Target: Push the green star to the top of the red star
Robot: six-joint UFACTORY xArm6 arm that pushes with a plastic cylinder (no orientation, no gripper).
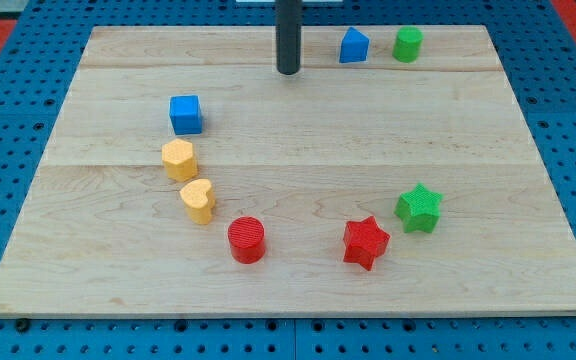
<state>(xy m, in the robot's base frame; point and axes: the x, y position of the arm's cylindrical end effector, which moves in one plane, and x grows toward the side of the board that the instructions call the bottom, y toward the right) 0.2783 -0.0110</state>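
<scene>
The green star (419, 208) lies on the wooden board (298, 290) at the view's lower right. The red star (366, 242) lies just below and to the left of it, almost touching. My tip (287, 71) is near the view's top centre, far above and to the left of both stars, touching no block.
A blue triangular block (354, 46) and a green cylinder (407, 44) stand at the top right of my tip. A blue cube (185, 114), a yellow hexagon (179, 159), a yellow heart (198, 200) and a red cylinder (247, 240) curve down the left.
</scene>
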